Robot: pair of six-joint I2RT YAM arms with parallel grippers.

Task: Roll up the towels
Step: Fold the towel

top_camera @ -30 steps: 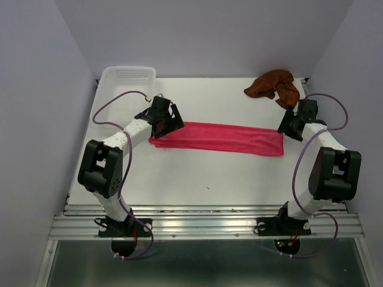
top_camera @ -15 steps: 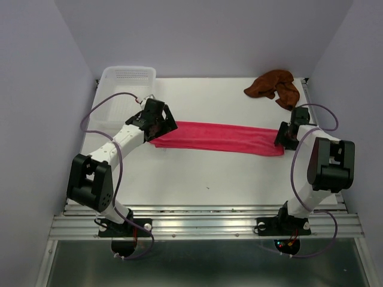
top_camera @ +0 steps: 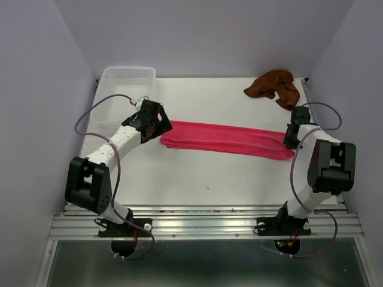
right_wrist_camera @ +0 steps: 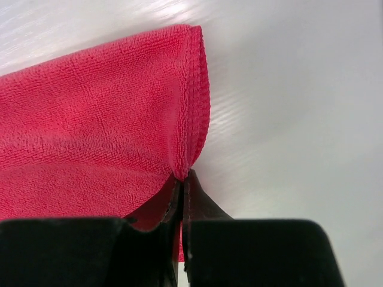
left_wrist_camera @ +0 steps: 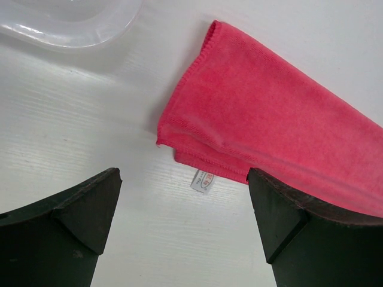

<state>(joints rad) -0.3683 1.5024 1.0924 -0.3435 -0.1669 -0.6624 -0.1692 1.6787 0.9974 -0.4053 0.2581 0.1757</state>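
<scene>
The pink-red towel [top_camera: 227, 139] lies folded into a long strip across the middle of the table. My right gripper [top_camera: 290, 142] is at its right end, shut on the hemmed edge [right_wrist_camera: 190, 119]; in the right wrist view the jaws [right_wrist_camera: 183, 176] pinch the cloth tight. My left gripper [top_camera: 157, 125] hovers just off the strip's left end, open and with nothing in it. In the left wrist view the pink towel [left_wrist_camera: 263, 119] and its small white label [left_wrist_camera: 201, 180] lie ahead of the wide-spread fingers [left_wrist_camera: 183, 179]. The rust brown towel [top_camera: 274, 86] sits crumpled at the back right.
A translucent white plastic basket [top_camera: 125, 81] stands at the back left corner, its rim [left_wrist_camera: 72, 24] close to my left gripper. Purple walls enclose the table on three sides. An aluminium rail [top_camera: 203, 224] runs along the near edge.
My right gripper has shut on the pink towel's right end and drawn the strip slightly rightward. The left arm has drawn back left, so the towel's left end is uncovered.
</scene>
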